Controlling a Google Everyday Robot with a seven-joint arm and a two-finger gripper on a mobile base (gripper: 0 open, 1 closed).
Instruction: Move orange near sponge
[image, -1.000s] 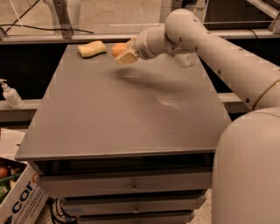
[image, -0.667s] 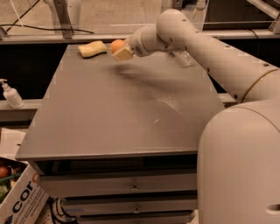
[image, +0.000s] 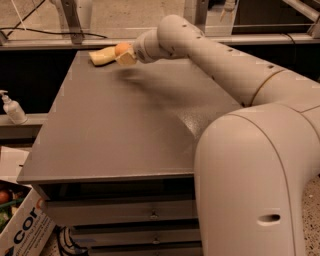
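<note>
— Where is the orange at this moment?

— At the far left corner of the grey surface, just beside the sponge, on the sponge's right end. They look close enough to touch, though I cannot tell whether they do.

— And the gripper?

— Right of the sponge as well, at the tip of the pale arm that reaches across the surface from the right. Its jaws are closed around the orange; one pale finger shows under the fruit, with the orange peeking out above it.

— Is the orange resting on the surface?

— No, the gripper holds it just above. It sits about level with the top of the sponge, and a soft shadow lies on the surface just nearer to us than the sponge.

— How does the sponge lie?

— Flat, its long side running left to right.

— Anything else about?

— A pump bottle stands on a ledge well to the left of the sponge and much nearer the camera.
</note>
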